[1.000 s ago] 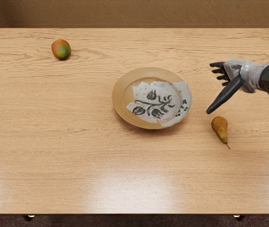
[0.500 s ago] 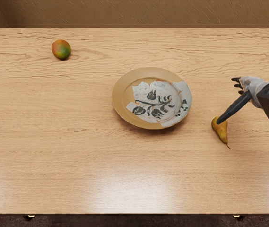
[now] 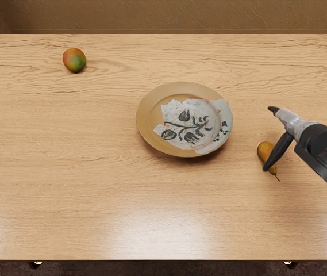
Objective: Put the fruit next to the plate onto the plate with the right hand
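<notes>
Pear (image 3: pixel 264 150) lies on worktop (image 3: pixel 94 172) at 4 o'clock of plate (image 3: pixel 146 115), near rim, not on it. R hand (image 3: pixel 287 129) above it, fingers (image 3: pixel 275 156) spread, gripping nothing; contact w/ pear unclear. Mango (image 3: pixel 74 59) far off at 10 o'clock.

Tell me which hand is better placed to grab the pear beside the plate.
Right. The right hand hangs just over the pear, right of the plate, fingers open. No left arm shows in this view.
</notes>
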`<state>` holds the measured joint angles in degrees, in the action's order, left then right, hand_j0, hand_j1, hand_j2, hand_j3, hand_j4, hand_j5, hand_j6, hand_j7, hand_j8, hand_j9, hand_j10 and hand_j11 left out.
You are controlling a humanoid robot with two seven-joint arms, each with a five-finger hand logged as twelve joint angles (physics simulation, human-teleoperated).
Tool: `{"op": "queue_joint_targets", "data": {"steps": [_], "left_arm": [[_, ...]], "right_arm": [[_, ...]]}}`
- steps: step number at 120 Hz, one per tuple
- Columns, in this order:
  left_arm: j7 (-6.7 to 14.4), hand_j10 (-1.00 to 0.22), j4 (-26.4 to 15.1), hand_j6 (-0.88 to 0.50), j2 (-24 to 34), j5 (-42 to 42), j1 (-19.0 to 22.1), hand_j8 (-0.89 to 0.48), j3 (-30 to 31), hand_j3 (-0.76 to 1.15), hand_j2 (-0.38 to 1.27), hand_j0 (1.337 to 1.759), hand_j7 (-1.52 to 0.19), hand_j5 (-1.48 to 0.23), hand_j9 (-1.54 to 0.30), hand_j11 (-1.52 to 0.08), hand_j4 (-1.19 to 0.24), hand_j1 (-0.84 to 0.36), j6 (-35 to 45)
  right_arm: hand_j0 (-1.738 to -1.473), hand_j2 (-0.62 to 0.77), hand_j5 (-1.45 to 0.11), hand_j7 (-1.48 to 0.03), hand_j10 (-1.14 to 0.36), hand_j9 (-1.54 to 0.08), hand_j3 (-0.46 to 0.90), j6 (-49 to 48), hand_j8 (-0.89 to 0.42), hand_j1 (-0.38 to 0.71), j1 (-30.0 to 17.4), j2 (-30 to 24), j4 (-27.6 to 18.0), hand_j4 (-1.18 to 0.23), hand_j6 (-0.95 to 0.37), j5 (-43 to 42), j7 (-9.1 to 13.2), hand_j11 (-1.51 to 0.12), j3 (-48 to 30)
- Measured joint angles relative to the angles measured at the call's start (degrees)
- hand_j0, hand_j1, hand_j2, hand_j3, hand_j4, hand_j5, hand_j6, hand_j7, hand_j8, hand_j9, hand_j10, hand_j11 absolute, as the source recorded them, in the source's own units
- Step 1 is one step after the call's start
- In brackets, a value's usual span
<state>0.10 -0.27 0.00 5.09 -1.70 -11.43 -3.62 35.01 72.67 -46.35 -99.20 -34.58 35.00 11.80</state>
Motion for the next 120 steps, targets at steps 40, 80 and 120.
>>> {"op": "queue_joint_targets", "data": {"steps": [40, 80, 120], "left_arm": [[0.0, -0.02, 0.0, -0.02, 0.0, 0.0, 0.0, -0.02, 0.0, 0.00, 0.00, 1.658, -0.03, -0.03, -0.03, -0.03, -0.02, 0.32, 0.0], [0.0, -0.02, 0.0, -0.02, 0.0, 0.0, 0.0, -0.02, 0.0, 0.00, 0.00, 1.658, -0.03, -0.03, -0.03, -0.03, -0.02, 0.32, 0.0], [0.0, -0.02, 0.0, -0.02, 0.0, 0.0, 0.0, -0.02, 0.0, 0.00, 0.00, 1.658, -0.03, -0.03, -0.03, -0.03, -0.02, 0.32, 0.0]], "right_arm": [[-1.658, -0.04, -0.29, -0.29, -0.22, -0.29, 0.00, 0.0, -0.22, -0.09, -6.0, 0.2, 0.3, -0.22, -0.22, -8.1, 0.0, -0.29, -0.6], [-1.658, -0.06, -0.40, -0.40, -0.31, -0.40, 0.00, 0.0, -0.31, 0.02, -7.3, 1.7, 1.5, -0.31, -0.31, -9.3, 0.0, -0.40, -0.8], [-1.658, -0.06, -0.39, -0.42, -0.12, -0.73, 0.00, -0.1, -0.13, 0.04, -8.5, 3.1, 2.8, -0.35, -0.32, -10.2, -0.2, -0.80, -0.8]]}}
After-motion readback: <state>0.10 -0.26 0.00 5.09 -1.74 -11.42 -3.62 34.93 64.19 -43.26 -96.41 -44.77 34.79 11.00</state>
